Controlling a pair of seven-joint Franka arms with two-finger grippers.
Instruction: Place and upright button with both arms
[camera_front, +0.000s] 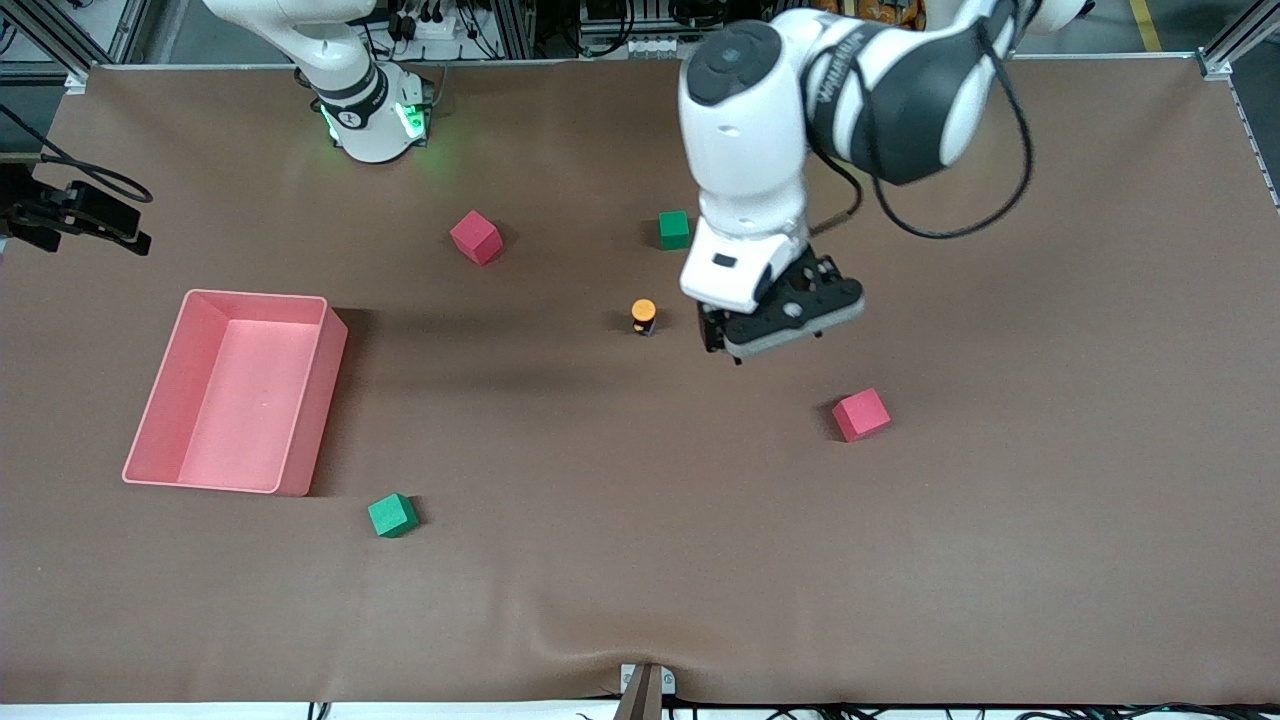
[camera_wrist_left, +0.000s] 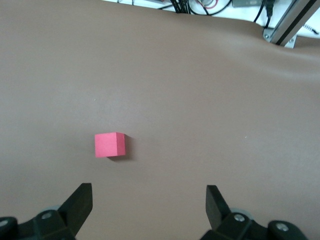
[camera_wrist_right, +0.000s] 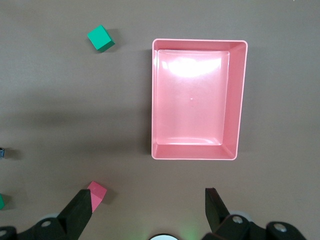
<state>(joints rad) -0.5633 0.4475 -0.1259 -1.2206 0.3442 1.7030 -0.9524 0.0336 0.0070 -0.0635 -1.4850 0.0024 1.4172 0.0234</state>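
Orange-capped button (camera_front: 643, 315) stands upright already — left pincer (camera_front: 722, 335) spread high above the table, right pincer (camera_wrist_right: 147, 210) spread, waiting — next: retreat.

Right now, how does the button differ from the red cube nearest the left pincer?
The small black push-button with a round orange cap is slimmer than the red foam-like cube, which is one solid colour. The button stands upright well below the open left pincer; the cube lies nearer the front camera. Both rest on the brown table, ungripped.
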